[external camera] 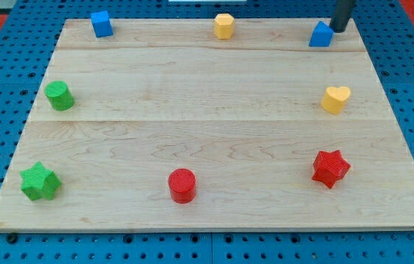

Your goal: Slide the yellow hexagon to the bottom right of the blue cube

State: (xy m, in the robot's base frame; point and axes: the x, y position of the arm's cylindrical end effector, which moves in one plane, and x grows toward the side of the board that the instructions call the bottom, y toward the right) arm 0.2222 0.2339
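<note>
The yellow hexagon [223, 26] sits at the view's top edge of the wooden board, near the middle. The blue cube [102, 23] sits at the top left corner of the board, far to the left of the hexagon. My tip [336, 30] is at the top right, touching or just beside the right side of a blue triangular block [320, 35]. The tip is well to the right of the yellow hexagon.
A yellow heart [335, 99] lies at the right. A red star [330, 168] is at the lower right, a red cylinder [182, 185] at the bottom middle. A green cylinder [59, 96] is at the left, a green star [39, 182] at the bottom left.
</note>
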